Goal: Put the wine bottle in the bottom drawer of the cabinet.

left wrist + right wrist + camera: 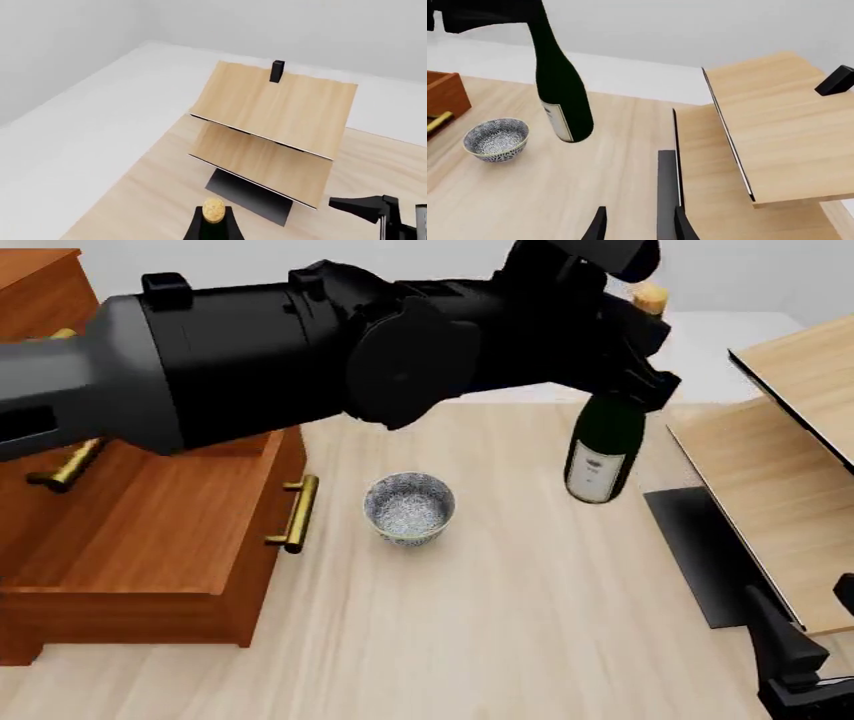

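Left gripper (pixel 627 350) holds wine bottle (pixel 603 447) aloft

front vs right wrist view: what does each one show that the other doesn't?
Front only: the cabinet with its upper brass handles, and the cork.
Right wrist only: a small black block on the shelf unit's top.
Both: the bottle hanging clear of the table, the patterned bowl, the open bottom drawer, the shelf unit.
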`<state>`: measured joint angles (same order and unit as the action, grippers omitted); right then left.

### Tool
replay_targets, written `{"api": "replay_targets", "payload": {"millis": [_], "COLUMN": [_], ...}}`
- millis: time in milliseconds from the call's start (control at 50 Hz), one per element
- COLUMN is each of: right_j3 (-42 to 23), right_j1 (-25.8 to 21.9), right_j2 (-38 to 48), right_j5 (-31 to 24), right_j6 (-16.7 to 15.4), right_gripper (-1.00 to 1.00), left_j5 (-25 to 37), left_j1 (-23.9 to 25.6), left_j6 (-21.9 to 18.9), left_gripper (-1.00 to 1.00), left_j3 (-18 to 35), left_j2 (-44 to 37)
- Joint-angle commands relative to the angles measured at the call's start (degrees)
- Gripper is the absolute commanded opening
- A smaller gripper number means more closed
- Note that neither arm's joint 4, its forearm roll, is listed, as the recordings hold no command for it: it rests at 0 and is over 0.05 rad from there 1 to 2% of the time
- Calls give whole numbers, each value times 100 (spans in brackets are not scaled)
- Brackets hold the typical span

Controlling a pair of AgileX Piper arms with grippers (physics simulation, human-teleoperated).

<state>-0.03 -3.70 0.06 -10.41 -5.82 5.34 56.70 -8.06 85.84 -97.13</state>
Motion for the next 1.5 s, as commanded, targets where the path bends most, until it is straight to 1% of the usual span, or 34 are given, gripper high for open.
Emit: {"api": "replay_targets", "payload": {"millis": [20,260,320,360,380,420,480,500,540,600,620,640,660,680,720,740,800,880,900,1040,1120,1160,1200,1220,1260,1280,1300,1340,1380,1400,1420,1440,1480,1500], "right_j3": [1,2,1,1,1,1,1,1,2,2,2,2,2,2,2,2,2,2,1,1,1,2,2,1,1,1,1,1,1,1,1,1,1,1], "right_j1": [-33,-115,-138,-139,-146,-157,-161,-168,-173,-194,-215,-231,-237,-261,-284,-287,-294,-298,-297,-301,-316,-343,-354,-365,-366,-369,-371,-388,-401,-394,-409,-409,-413,-406], "right_j2": [-4,-4,-3,-3,-3,-3,-3,-3,-3,-2,-1,0,1,3,8,10,13,11,9,18,23,32,41,43,45,41,40,51,66,54,57,55,52,52], "right_j5": [52,45,45,46,45,55,56,53,44,28,23,19,19,19,28,26,31,44,51,76,82,72,86,98,104,104,101,106,139,137,133,132,132,134], "right_j6": [-9,8,9,8,2,4,-3,2,-11,-24,-28,-34,-35,-42,-50,-56,-56,-59,-56,-47,-45,-41,-42,-34,-42,-30,-32,-38,-32,-21,-29,-31,-22,-15], "right_gripper": [100,100,100,100,100,100,100,100,100,100,100,100,100,100,100,100,100,100,100,100,100,100,100,100,100,100,100,100,100,100,100,100,100,100], "left_j5": [357,730,789,884,909,1012,1056,967,1074,1078,1143,1191,1201,1265,1371,1406,1598,1744,1785,2128,2243,2308,2345,2411,2515,2663,2669,2777,2987,2993,3091,3145,3213,3293], "left_j1": [-267,-759,-889,-987,-1024,-1034,-1122,-1097,-1176,-1318,-1402,-1424,-1461,-1508,-1639,-1715,-1795,-1948,-2110,-2609,-2711,-2887,-2869,-2963,-3045,-3115,-3069,-3131,-3334,-3290,-3367,-3412,-3442,-3441], "left_j6": [-175,-192,-215,-158,-208,-183,-224,-325,-233,-295,-219,-226,-347,-250,-342,-196,-220,-230,-258,-216,-244,-208,-244,-183,-239,-313,-291,-267,-231,-337,-213,-206,-333,-293], "left_gripper": [-100,-100,-100,-100,-100,-100,-100,-100,-100,-100,-100,-100,-100,-100,-100,-100,-100,-100,-100,-100,-100,-100,-100,-100,-100,-100,-100,-100,-100,-100,-100,-100,-100,-100], "left_j3": [85,-42,-22,37,43,66,46,-51,12,-32,2,18,-11,30,49,83,141,56,7,-48,-213,-271,-334,-324,-328,-309,-334,-303,-240,-266,-206,-192,-264,-254], "left_j2": [814,1593,1709,1800,1856,1958,2111,2282,2317,2455,2511,2528,2592,2637,2733,2766,2890,3121,3209,3565,3773,3852,3928,3961,4020,3969,4051,4074,4043,4127,4121,4122,4201,4209]}}
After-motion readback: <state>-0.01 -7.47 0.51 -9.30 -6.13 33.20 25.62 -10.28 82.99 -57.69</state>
